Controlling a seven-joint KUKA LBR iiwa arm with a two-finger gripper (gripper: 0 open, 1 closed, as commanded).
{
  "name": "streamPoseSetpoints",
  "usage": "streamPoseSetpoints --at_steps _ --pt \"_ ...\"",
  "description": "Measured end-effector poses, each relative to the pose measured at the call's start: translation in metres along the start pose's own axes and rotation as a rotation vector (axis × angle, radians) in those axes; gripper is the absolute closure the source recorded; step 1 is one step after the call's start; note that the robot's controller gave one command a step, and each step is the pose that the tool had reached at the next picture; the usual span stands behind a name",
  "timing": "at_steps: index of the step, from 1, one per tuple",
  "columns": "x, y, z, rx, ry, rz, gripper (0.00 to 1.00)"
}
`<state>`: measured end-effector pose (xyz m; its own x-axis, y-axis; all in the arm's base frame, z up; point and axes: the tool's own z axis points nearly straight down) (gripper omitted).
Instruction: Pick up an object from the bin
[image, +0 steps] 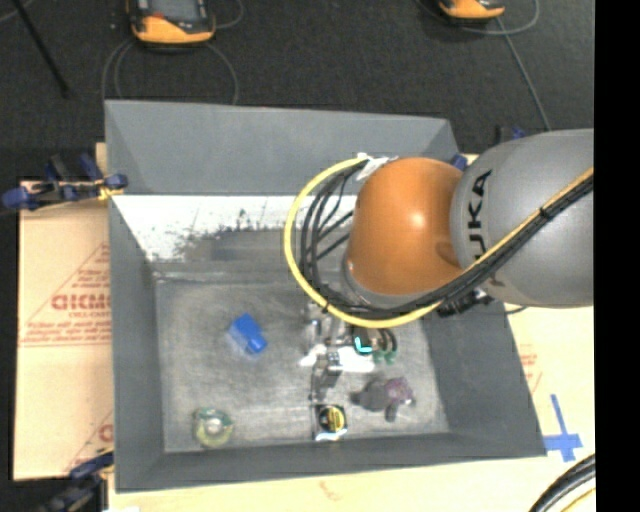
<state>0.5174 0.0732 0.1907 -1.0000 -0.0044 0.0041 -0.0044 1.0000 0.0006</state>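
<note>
While the grey arm (520, 220) reached into the bin (270, 150) from the right, we saw its orange cover (400, 235), ringed by a loop of yellow and black cables (297, 235), hanging over the right half of the bin's floor. Below the cover the fingers (324, 385) pointed down toward the front wall, a little right of the middle. Whether they were open or closed we could not tell, and we saw nothing plainly held between them. Nearest to them lay a small yellow-and-black thing (328, 419), right at their tip and close against the front wall; we could not tell whether it touched them. Just to its right, near the front right corner of the floor, lay a dark grey and purple lump (386, 396), apart from the fingers but close by. A small green thing (384, 346) showed at the lower edge of the cover, partly hidden, and we could not make out its kind. Well to the left, about the middle of the floor's left half, sat a small blue block (246, 335), alone. In the front left corner lay a round pale thing (212, 427) with a greenish rim, well apart from everything else. These things lay singly on the floor, none stacked on another.
</note>
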Motion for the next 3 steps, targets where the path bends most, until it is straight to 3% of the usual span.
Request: streamPoseSetpoints --at_steps 1,2,3 --pt "0.037 -0.060 0.074 0.003 0.004 0.065 0.00" --pt "0.036 -0.041 0.115 0.003 -0.031 -0.288 0.00" --pt "0.037 -0.041 0.115 0.002 -0.027 -0.285 1.00"
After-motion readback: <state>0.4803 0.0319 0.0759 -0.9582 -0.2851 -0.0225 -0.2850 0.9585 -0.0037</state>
